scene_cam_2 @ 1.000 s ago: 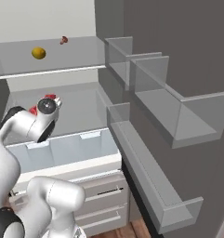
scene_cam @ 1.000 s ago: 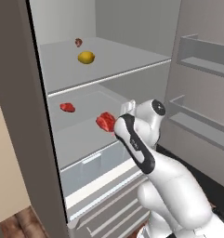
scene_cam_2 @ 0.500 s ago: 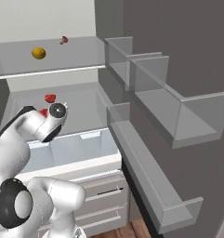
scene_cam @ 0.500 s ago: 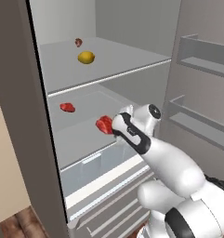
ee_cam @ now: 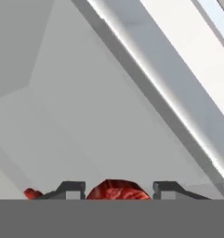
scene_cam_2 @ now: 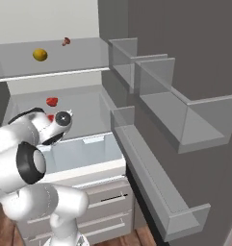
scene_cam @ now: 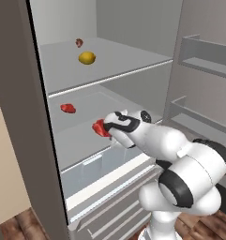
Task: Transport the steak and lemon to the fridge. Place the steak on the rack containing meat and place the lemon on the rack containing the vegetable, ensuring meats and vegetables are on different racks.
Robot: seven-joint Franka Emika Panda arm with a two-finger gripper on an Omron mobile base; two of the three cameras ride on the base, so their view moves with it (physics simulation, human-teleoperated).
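- The arm has stretched further into the fridge (scene_cam: 20, 140), carrying the steak (scene_cam: 101, 128) out over the lower shelf (scene_cam: 81, 140), nearer the meat (scene_cam: 67, 108); release looks close.
- The gripper (ee_cam: 118, 188) has its jaws clenched on the steak.
- The lemon (scene_cam: 86, 58) already lies on the rack containing the vegetable (scene_cam: 133, 58), beside the vegetable (scene_cam: 79, 42).
- No readable writing anywhere.

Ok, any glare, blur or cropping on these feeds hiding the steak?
Left base view: even flat lighting, sharp, steak clear at the gripper. Right base view: steak mostly behind the arm. Hand view: steak cropped at the bottom edge; bright streak along the shelf edge.
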